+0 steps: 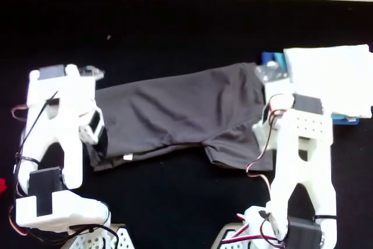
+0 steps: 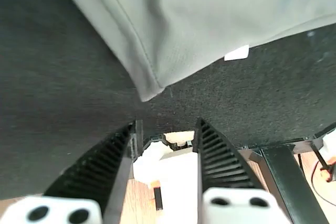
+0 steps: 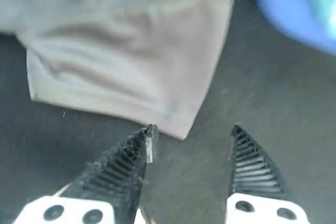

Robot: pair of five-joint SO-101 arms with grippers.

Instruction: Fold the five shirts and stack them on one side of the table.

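I am lining up a fold on shirt (image 1: 180, 115), lying spread across worktop (image 1: 175, 21) middle, between arms. Next, I judge: lowering both arms, pinching corners. My left fingers (image 2: 107, 158) hanging parted, empty, just short of shirt corner. My right fingers (image 3: 118, 169) gaping wide, holding nothing, beside opposite corner. Stack (image 1: 329, 77) sitting at right edge.

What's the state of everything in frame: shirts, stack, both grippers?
grey shirt: laid out across the table, creased, not folded compact, ungripped.
white shirt: folded, top of the pile at the table's far right.
blue fabric: under the white shirt, edge sticking out.
left gripper: open, empty, just off a grey shirt corner.
right gripper: open, empty, at a grey shirt hem corner.
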